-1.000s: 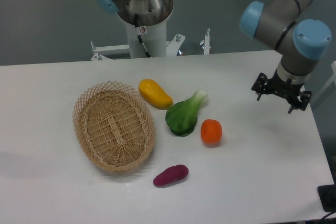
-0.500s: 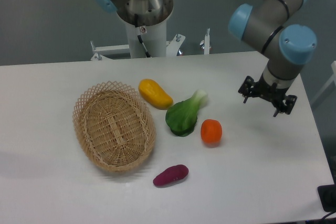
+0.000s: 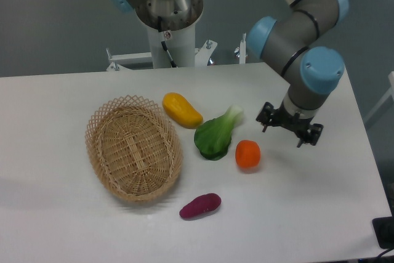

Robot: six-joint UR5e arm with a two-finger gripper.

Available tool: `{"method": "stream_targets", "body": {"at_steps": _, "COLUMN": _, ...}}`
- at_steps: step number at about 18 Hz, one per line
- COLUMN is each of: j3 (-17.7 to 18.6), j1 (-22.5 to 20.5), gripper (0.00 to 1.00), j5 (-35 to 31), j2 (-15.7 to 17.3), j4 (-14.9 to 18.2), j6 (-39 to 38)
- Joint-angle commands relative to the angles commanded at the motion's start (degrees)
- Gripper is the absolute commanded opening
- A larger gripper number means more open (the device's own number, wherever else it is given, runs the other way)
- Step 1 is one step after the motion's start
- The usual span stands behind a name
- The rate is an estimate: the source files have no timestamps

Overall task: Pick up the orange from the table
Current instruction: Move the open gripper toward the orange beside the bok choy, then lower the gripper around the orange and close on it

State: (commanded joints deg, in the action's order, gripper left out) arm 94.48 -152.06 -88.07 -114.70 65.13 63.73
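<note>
The orange (image 3: 247, 153) is a small round orange-red fruit lying on the white table (image 3: 308, 214), just right of the leafy green. My gripper (image 3: 289, 131) hangs above the table a short way to the right of the orange and slightly behind it. Its fingers stand apart and hold nothing. The gripper does not touch the orange.
A leafy green (image 3: 216, 133) lies left of the orange. An elongated yellow-orange fruit (image 3: 181, 109) lies behind it. A wicker basket (image 3: 133, 148) sits at the left. A purple sweet potato (image 3: 200, 206) lies near the front. The robot base (image 3: 169, 23) stands behind the table.
My gripper has moved steadily left from the table's right side toward the orange. The objects on the table have not moved.
</note>
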Motion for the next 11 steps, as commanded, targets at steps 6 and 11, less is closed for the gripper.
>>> {"method": "stream_targets", "body": {"at_steps": 6, "j3": 0.5, "j1": 1.9, "gripper": 1.0, "j5": 1.5, "j2": -1.1, "j4": -0.1, "j6": -4.5}}
{"method": "stream_targets", "body": {"at_steps": 11, "j3": 2.5, "j1": 3.5, "gripper": 1.0, "j5": 1.4, "j2": -2.9, "j4": -8.8, "j6": -10.0}}
